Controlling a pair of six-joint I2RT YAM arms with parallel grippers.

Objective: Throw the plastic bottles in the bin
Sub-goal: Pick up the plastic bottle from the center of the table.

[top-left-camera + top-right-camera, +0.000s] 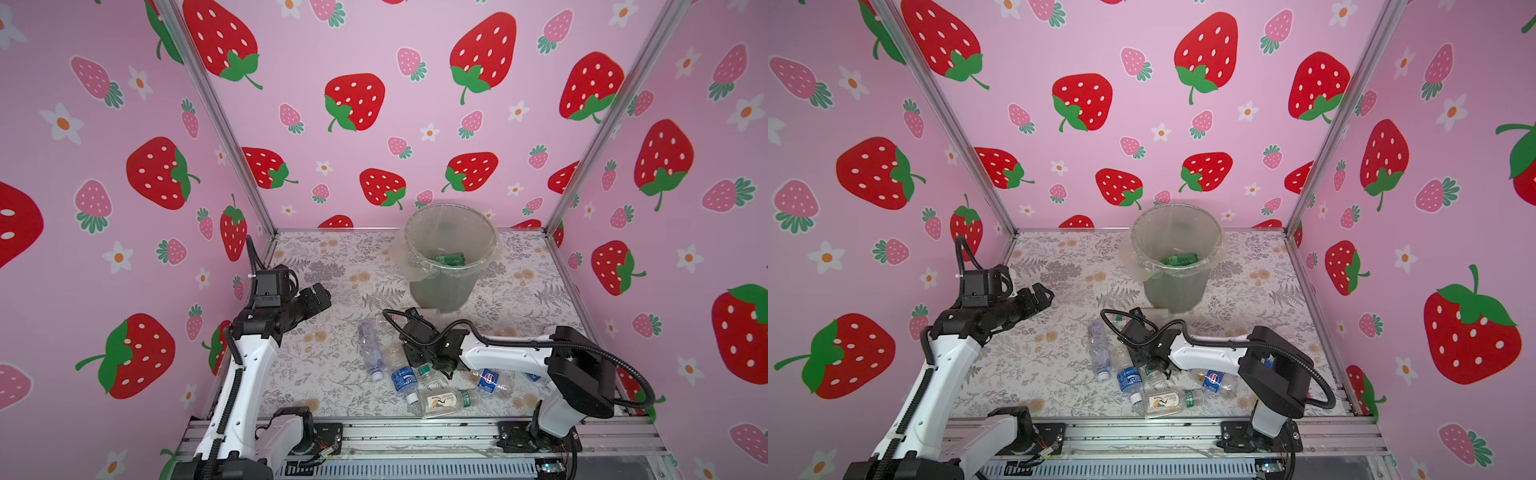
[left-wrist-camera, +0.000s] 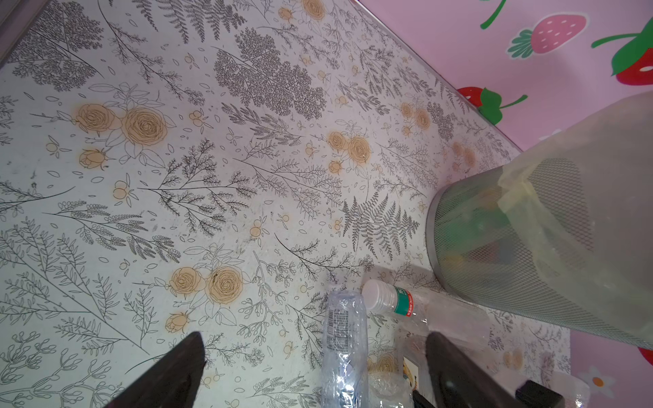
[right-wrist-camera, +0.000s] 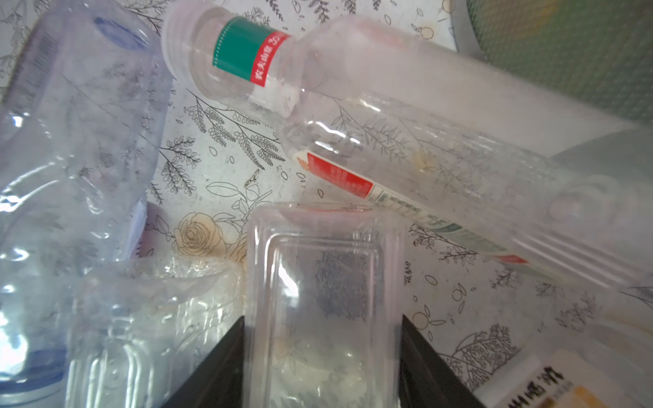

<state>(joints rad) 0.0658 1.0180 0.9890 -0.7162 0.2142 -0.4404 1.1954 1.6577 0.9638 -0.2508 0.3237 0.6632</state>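
1 clear bottle [image 3: 406, 116] carries a 农夫山泉 label [image 3: 243, 49].

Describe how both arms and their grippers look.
Both the left arm and right arm have white shells with black joints and black wrist housings. A black ribbed cable loops along each. The left gripper and right gripper have plain black, tapering fingers. No lettering shows.

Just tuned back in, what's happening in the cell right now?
The right end effector is down in the pile of plastic bottles near the front, its jaws either side of a clear square-sided bottle; whether they have clamped yet is unclear. The left end effector hangs open and empty over the table. The bin holds at least one green bottle.
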